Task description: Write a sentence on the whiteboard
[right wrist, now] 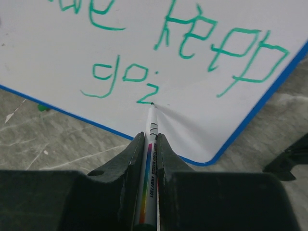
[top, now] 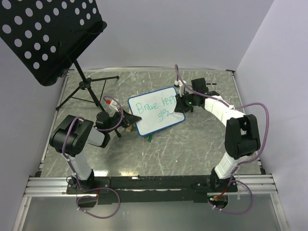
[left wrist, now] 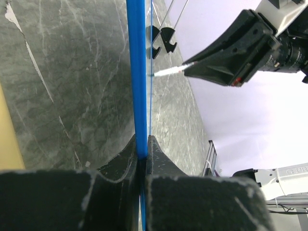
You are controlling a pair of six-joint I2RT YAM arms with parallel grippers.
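marker [right wrist: 152, 118] in right end effector [right wrist: 150, 138] touches whiteboard [right wrist: 57, 53] — left end effector [left wrist: 142, 145] clamps it

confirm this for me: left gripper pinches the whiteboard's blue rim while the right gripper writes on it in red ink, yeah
One thing is off: the ink is green, not red. The right wrist view shows the green sentence on the whiteboard, with the marker tip touching it. The rest holds: the left gripper pinches the blue rim, and the right gripper holds the marker.

Left hand [top: 126, 126] pinched closed, right hand [top: 182, 104] likewise (both arms bent inward)
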